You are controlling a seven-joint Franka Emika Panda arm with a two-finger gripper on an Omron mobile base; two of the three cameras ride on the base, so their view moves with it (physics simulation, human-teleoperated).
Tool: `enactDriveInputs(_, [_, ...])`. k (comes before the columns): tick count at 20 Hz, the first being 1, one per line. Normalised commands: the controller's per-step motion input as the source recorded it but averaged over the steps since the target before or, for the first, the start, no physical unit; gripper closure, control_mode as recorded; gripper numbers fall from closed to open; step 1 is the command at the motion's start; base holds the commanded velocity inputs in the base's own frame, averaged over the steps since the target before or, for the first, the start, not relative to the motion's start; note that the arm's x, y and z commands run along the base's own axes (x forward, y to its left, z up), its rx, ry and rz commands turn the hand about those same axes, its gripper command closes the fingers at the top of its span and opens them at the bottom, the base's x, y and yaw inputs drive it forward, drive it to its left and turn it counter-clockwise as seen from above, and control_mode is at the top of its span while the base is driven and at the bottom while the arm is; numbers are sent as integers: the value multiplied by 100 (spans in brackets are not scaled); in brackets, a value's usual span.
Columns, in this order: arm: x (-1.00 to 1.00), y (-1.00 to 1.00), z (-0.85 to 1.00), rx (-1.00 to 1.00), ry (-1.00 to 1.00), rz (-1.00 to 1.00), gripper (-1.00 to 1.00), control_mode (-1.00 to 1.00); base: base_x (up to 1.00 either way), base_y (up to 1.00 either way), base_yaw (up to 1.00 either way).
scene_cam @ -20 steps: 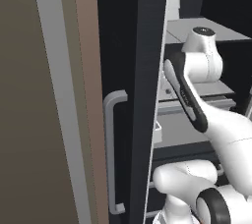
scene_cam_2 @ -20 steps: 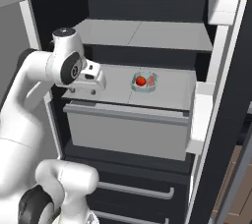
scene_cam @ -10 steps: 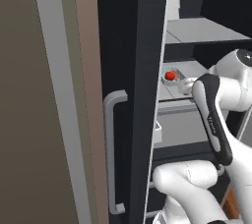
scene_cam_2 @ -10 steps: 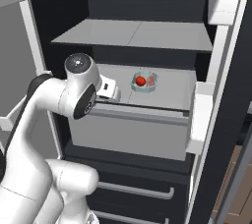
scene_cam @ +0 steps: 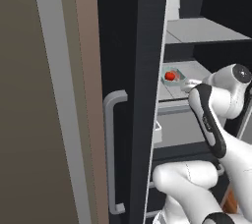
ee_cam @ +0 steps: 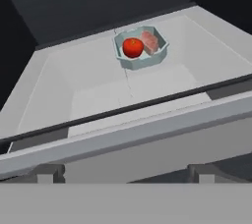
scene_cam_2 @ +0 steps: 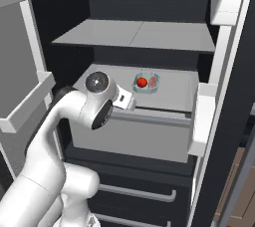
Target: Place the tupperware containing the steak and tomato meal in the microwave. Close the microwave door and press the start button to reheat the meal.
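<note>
The pale teal tupperware (ee_cam: 141,56) sits at the back of a light grey fridge shelf (ee_cam: 88,85), holding a red tomato (ee_cam: 132,47) and a pink steak (ee_cam: 150,42). It is also visible as the tupperware (scene_cam_2: 146,83) and the tupperware (scene_cam: 173,77) from the base. My gripper (ee_cam: 126,174) is open and empty, level with the shelf's front lip, well short of the tray. From the base it is the gripper (scene_cam_2: 127,102) and the gripper (scene_cam: 189,85). The microwave, its door and the start button are out of view.
A tall dark door with a grey bar handle (scene_cam: 111,154) stands open at my left. White door bins (scene_cam_2: 203,116) line the right door. An upper shelf (scene_cam_2: 134,34) hangs over the tray. A grey drawer front (scene_cam_2: 134,134) lies below the shelf lip.
The arm has swung down and forward, bringing the hand from up at the left to the shelf's front edge, in line with the tray. The tray has not moved.
</note>
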Motion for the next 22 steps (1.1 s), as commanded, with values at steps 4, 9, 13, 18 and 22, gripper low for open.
enactDriveInputs(4, [53,-36,0,23,-1,-18,-100,-100,0,0,0])
enactDriveInputs(9, [49,-3,0,12,2,-5,-100,-100,0,0,0])
enactDriveInputs(13, [46,0,0,1,7,0,-100,-100,0,0,0])
enactDriveInputs(18, [10,-9,-1,0,1,0,-100,-100,0,0,0])
enactDriveInputs(22, [5,-13,-15,0,0,-1,-100,-100,0,0,0])
